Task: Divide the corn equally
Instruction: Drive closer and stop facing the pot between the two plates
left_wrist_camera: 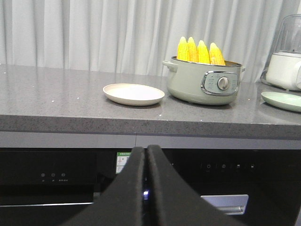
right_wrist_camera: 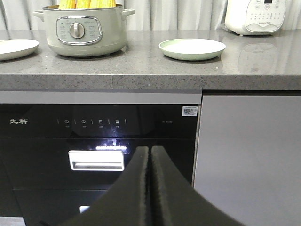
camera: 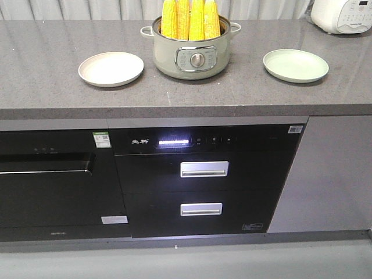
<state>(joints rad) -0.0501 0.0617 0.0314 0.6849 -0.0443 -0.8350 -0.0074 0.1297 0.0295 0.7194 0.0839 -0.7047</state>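
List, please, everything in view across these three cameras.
corn cobs: four, yellow, upright in the pot
pot: one, pale green, counter middle
cream plate: one, cream, left of pot
green plate: one, pale green, right of pot
rice cooker: one, white, counter's back right
counter: one, grey, over the cabinets
oven: one, black, under counter, left
drawer unit: one, black, silver handles, under pot
curtain: one, white, behind counter
left gripper: one, black, jaws shut, below counter level
right gripper: one, black, jaws shut, below counter level

The pot (camera: 192,58) of upright corn (camera: 189,18) stands between the cream plate (camera: 110,68) and the green plate (camera: 295,64); the front of the surface (camera: 46,87) lies open.
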